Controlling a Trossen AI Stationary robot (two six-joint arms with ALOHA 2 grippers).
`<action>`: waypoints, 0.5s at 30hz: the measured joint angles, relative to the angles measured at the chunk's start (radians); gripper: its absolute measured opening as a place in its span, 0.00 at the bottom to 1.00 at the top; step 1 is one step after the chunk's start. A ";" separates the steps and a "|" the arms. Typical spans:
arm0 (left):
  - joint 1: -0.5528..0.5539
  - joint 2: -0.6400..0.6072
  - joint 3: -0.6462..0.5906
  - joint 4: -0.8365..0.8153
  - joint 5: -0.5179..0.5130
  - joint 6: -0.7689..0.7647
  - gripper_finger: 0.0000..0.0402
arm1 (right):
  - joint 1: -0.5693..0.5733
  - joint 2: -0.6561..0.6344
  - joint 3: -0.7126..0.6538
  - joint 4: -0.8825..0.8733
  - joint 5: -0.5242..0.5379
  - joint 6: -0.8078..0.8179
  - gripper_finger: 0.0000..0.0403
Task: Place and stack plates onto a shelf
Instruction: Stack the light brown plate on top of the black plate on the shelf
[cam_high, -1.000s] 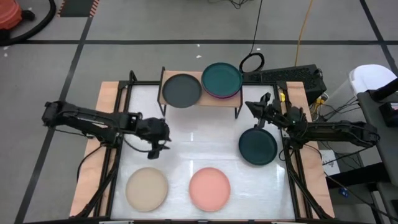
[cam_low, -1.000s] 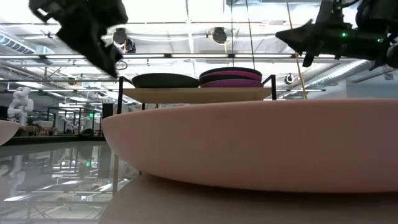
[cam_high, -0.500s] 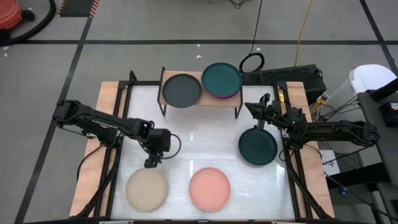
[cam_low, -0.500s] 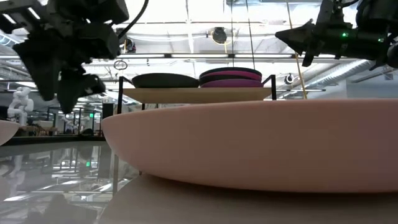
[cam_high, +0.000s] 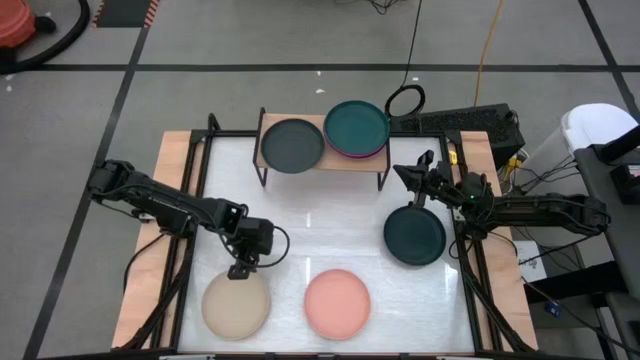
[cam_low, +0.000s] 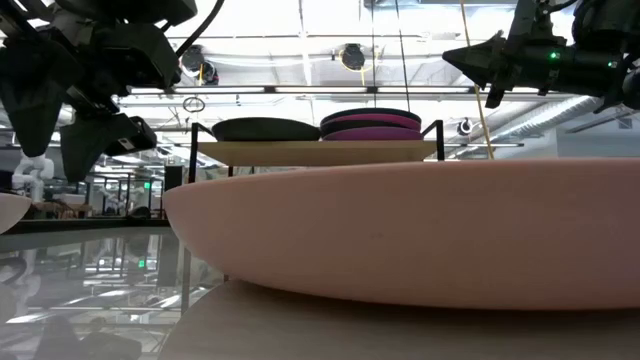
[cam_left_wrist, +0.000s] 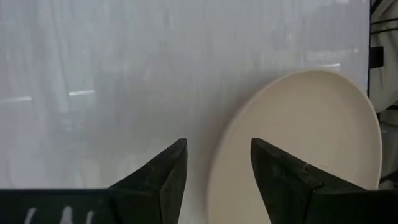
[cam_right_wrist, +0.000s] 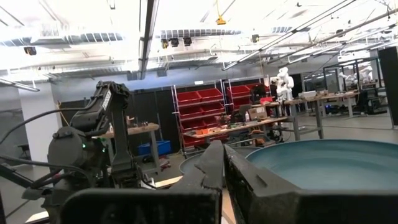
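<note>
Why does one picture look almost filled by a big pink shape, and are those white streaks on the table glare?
Low view: the salmon plate sits right at the lens, so it looms soft-edged. High view: pale streaks on the table are ceiling-light reflections. Left wrist view: the same glare streaks beside the beige plate.

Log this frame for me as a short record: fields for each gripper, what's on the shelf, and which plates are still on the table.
left gripper: open, fingers pointing down just above the rim of the beige plate, nothing held
right gripper: shut, empty, waiting beside the shelf's right end
shelf: dark grey plate on its left half; dark teal plate topping a stack on its right half, purple and magenta rims showing under it
table: beige plate, salmon pink plate, second dark teal plate
</note>
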 joint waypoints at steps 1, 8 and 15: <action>-0.005 0.000 0.000 0.000 -0.001 0.000 0.45 | 0.000 0.000 0.000 0.000 0.000 0.002 0.00; -0.040 0.000 0.000 0.000 -0.011 -0.028 0.45 | 0.000 0.000 0.000 0.000 0.000 0.007 0.00; -0.062 0.018 -0.027 0.051 -0.088 -0.056 0.45 | 0.000 0.000 0.001 0.023 0.000 0.052 0.00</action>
